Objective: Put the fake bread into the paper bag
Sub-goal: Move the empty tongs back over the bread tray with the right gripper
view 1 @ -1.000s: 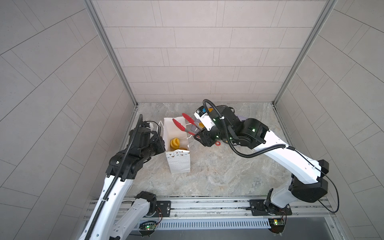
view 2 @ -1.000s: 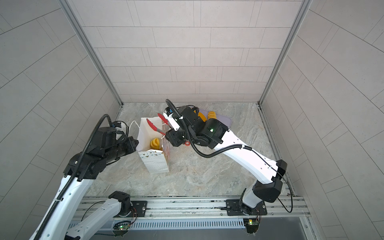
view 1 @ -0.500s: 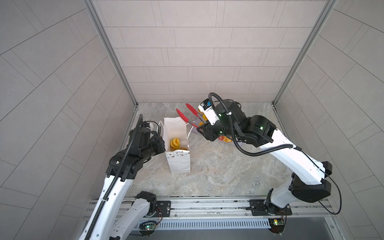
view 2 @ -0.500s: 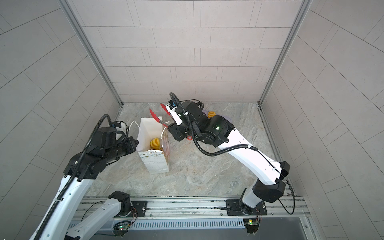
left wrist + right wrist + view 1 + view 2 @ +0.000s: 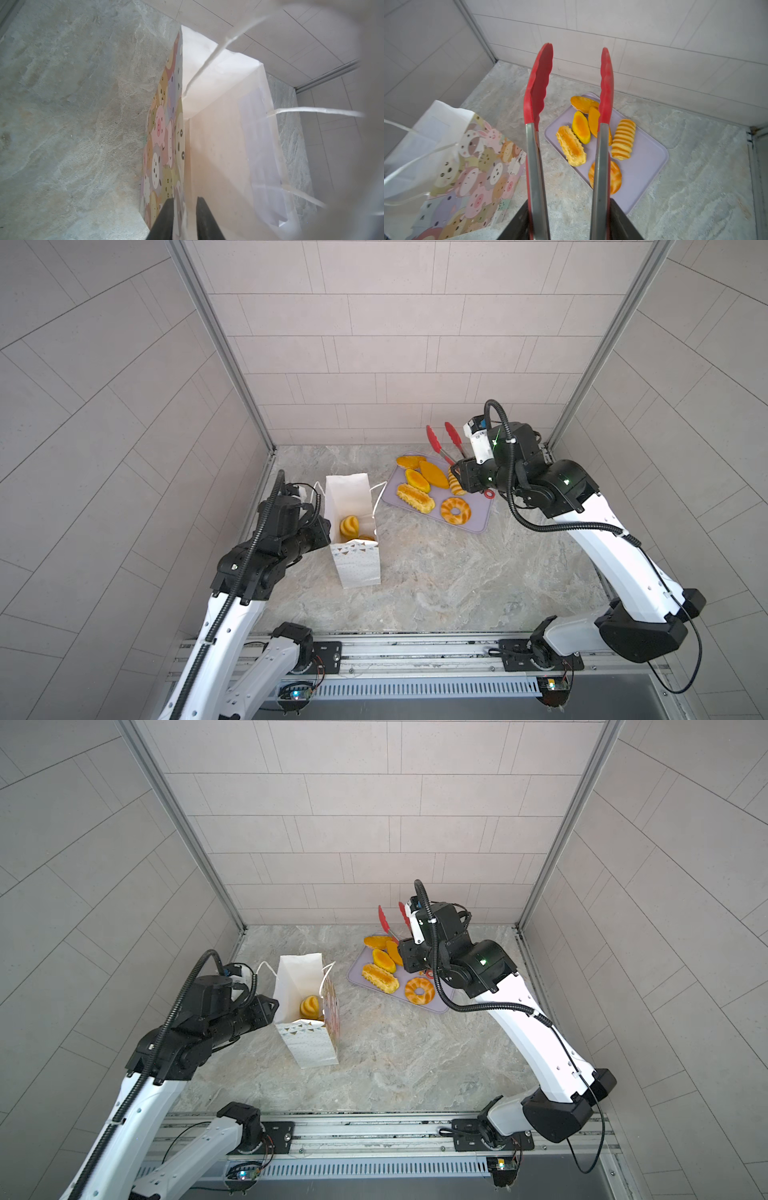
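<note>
While the right hand [image 5: 569, 202] grips the tongs [image 5: 538, 87], left hand [image 5: 185, 199] slightly parted, astride paper bag [image 5: 218, 145] rim

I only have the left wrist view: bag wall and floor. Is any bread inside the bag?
Observer: Yes. In both top views a ridged roll lies at the bottom of the paper bag.
Operator: Where are the tongs?
Observer: The right gripper holds the red-tipped tongs in the air by the lilac tray, tips apart and empty.
Operator: How much bread lies on that tray?
Observer: Six pieces, among them a ring.
</note>
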Robot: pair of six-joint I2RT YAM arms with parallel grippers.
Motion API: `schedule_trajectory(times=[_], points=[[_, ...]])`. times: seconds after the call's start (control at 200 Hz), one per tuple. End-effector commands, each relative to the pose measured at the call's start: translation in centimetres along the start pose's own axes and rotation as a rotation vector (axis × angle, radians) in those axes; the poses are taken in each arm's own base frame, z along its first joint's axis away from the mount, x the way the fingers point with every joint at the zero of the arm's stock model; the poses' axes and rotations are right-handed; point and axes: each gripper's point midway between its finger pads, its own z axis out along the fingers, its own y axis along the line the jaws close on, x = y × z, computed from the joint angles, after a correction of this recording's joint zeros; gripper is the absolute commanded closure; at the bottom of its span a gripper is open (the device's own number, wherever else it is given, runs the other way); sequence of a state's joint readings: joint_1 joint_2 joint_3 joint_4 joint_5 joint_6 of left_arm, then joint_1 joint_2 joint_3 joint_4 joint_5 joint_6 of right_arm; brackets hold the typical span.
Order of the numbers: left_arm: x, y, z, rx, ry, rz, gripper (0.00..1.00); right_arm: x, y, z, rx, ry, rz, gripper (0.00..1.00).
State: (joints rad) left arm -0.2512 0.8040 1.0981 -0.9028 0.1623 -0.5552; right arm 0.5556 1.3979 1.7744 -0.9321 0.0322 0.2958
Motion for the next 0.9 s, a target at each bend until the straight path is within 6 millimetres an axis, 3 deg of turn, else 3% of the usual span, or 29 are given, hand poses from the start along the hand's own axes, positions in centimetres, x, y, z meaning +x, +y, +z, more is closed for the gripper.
schedule_trajectory(times=[0.0, 0.1, 0.395, 0.66, 0.896], points=[[0.2, 0.2, -0.2, -0.003, -0.006, 0.003, 0.65, 0.4, -2.2, 0.6, 0.043, -0.006, 0.055, 0.46], [0.2, 0.2, -0.1, -0.003, -0.003, 0.005, 0.60, 2.0, -4.1, 2.3, 0.086, 0.040, 0.081, 0.46], [0.3, 0.2, -0.2, 0.000, -0.001, 0.009, 0.60, 6.8, -7.7, 7.3, 0.179, 0.183, 0.106, 0.46], [0.5, 0.2, -0.1, 0.005, 0.004, 0.009, 0.60, 10.1, -9.4, 11.0, 0.238, 0.300, 0.088, 0.46], [0.7, 0.2, 0.1, 0.009, 0.009, 0.009, 0.59, 11.5, -10.2, 12.8, 0.269, 0.357, 0.075, 0.45]])
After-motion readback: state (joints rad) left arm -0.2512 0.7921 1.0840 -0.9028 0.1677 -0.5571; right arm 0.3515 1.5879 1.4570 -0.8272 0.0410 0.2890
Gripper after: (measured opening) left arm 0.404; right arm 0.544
